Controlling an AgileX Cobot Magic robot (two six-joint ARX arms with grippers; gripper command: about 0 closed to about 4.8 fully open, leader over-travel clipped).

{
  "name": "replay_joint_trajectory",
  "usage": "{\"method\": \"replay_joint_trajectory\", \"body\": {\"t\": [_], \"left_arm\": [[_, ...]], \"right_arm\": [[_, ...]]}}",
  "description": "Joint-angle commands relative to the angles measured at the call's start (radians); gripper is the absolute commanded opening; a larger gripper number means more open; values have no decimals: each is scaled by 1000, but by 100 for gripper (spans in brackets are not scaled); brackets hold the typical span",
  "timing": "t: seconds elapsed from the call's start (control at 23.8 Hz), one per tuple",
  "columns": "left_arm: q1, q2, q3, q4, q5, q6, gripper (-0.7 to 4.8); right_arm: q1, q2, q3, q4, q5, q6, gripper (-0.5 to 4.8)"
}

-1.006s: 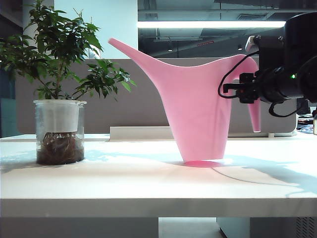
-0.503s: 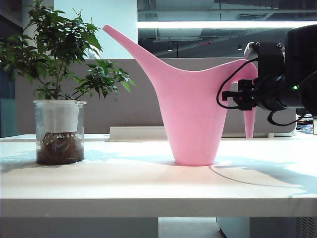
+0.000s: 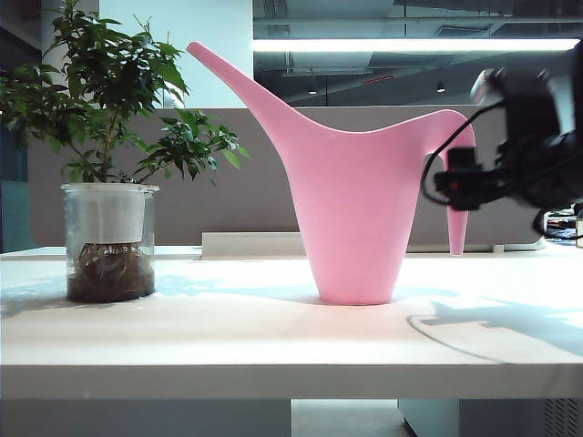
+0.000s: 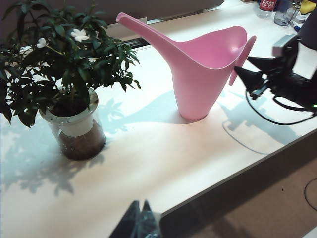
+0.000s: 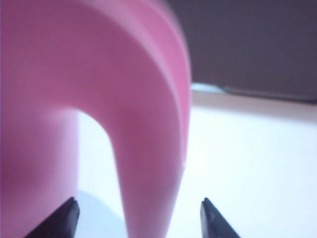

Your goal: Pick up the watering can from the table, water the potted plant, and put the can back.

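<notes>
Right claw (image 5: pixel 138 218) released watering can (image 3: pixel 355 209)

behind the tabletop we see a grey fabric partition panel (image 3: pixel 264 182) running across the room. above it a long bright ceiling light strip (image 3: pixel 387 44) glows against a dark ceiling. a pale wall column (image 3: pixel 205 45) rises at the left, and brownish floor (image 4: pixel 257 208) lies below.
</notes>
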Motion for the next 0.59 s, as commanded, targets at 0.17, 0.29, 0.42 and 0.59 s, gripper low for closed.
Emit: {"method": "replay_joint_trajectory", "body": {"t": [0.17, 0.29, 0.42, 0.59], "left_arm": [[2, 0, 3, 7, 5, 3, -5], [2, 0, 3, 7, 5, 3, -5], [1, 0, 3, 6, 5, 3, -5], [2, 0, 2, 6, 5, 3, -5]], "right_arm": [[0, -243, -201, 16, 5, -2, 281], [0, -358, -300, 17, 4, -1, 122], [0, -519, -422, 14, 5, -1, -6], [-1, -780, -488, -168, 0, 10, -6]]}}
